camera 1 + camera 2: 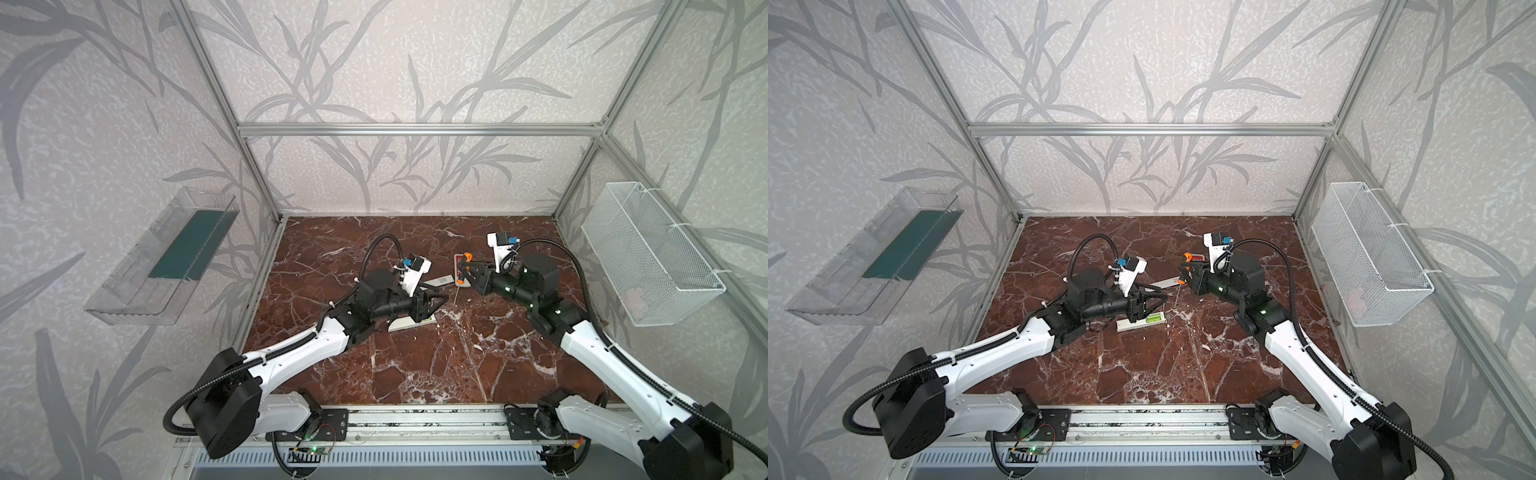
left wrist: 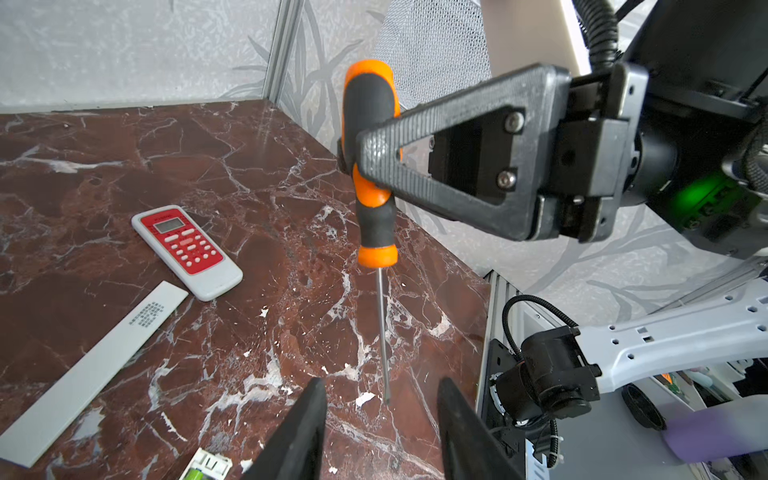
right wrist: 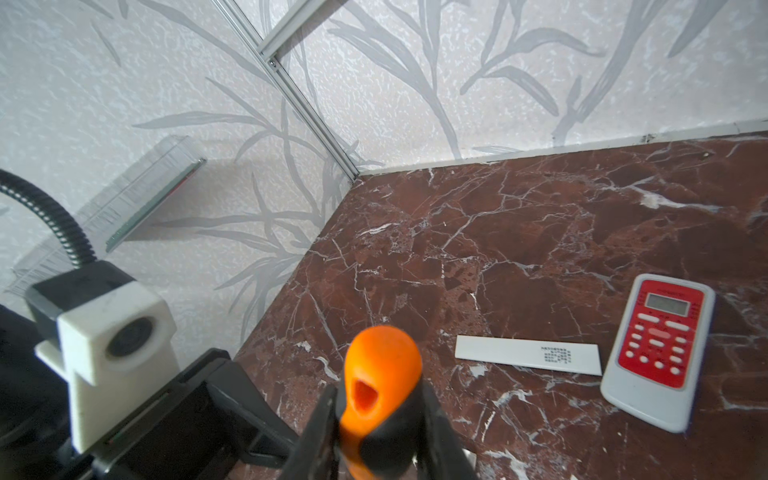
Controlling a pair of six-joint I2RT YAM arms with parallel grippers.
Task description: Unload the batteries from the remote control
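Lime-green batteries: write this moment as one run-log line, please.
left gripper: open, near lime-green batteries seated in long white remote | right gripper: shut on orange-and-black screwdriver, blade down

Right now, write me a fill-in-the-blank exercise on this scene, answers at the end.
1. The right hand grips the screwdriver with its tip pointing ____.
2. The left hand is ____, holding nothing.
3. The batteries sitting in the white remote are lime-____.
4. The other remote, lying face up, has a ____ button panel.
Missing words: down; open; green; red.
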